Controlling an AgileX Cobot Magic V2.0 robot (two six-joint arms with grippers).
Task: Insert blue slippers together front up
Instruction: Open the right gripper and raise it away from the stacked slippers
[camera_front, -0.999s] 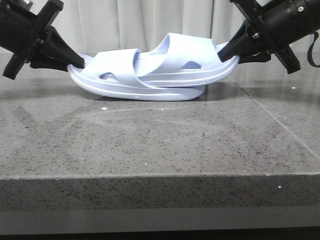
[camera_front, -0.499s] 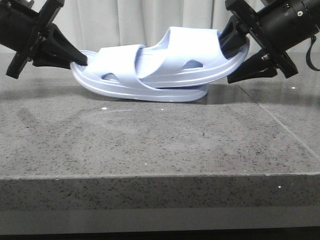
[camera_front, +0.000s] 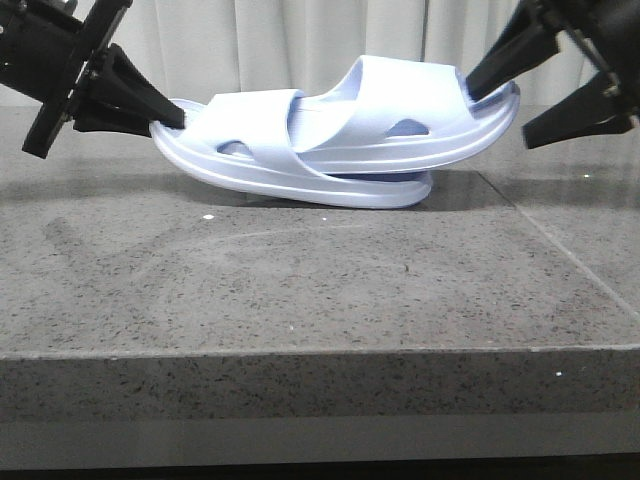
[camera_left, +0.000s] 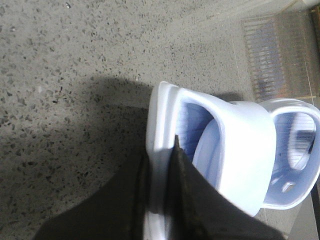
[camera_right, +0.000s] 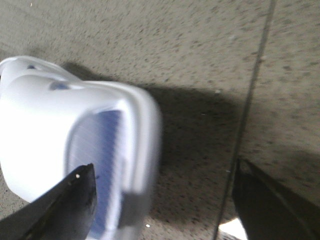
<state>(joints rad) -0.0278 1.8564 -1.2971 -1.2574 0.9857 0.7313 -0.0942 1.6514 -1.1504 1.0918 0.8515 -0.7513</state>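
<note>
Two pale blue slippers lie pushed into each other on the grey stone table (camera_front: 300, 290), heels overlapping in the middle. The left slipper (camera_front: 255, 135) has its outer end raised; my left gripper (camera_front: 178, 118) is shut on that end's rim. In the left wrist view the gripper (camera_left: 161, 150) pinches the rim of the slipper (camera_left: 240, 150). The right slipper (camera_front: 400, 100) rides on top, its end lifted at the right. My right gripper (camera_front: 498, 112) is open wide, one finger still at that end and one clear to the right of it. In the right wrist view the open gripper (camera_right: 165, 167) straddles the slipper's rim, which is blurred.
A pale curtain (camera_front: 300, 40) hangs behind the table. A seam (camera_front: 545, 245) runs through the stone at the right. The table's front edge (camera_front: 300, 350) crosses the lower part of the front view.
My right gripper, shut on the right slipper's end one second ago, has opened wide and moved up and right. The joined slippers have shifted slightly right and up.
</note>
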